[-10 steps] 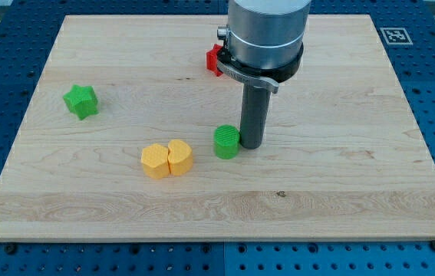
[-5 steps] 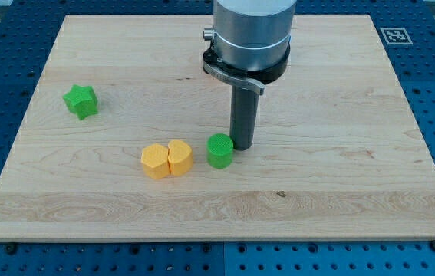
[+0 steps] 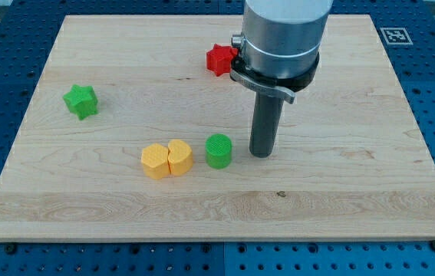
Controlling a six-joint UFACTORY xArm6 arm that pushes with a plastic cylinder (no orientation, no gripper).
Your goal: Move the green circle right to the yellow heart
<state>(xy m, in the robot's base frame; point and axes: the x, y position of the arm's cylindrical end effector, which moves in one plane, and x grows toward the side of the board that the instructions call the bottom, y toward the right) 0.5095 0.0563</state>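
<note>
The green circle (image 3: 219, 150) stands on the wooden board, a short gap to the right of the yellow heart (image 3: 179, 156). The heart touches a yellow hexagon (image 3: 155, 162) on its left. My tip (image 3: 261, 154) rests on the board to the right of the green circle, apart from it by a small gap.
A green star (image 3: 80, 100) lies at the board's left. A red star (image 3: 219, 60) sits near the top, just left of the arm's body (image 3: 282, 34). The board's edge (image 3: 217, 238) runs along the view's bottom.
The green circle was pushed a little left and down toward the yellow heart. My tip then drew back to the right, away from the circle, uncovering the red star.
</note>
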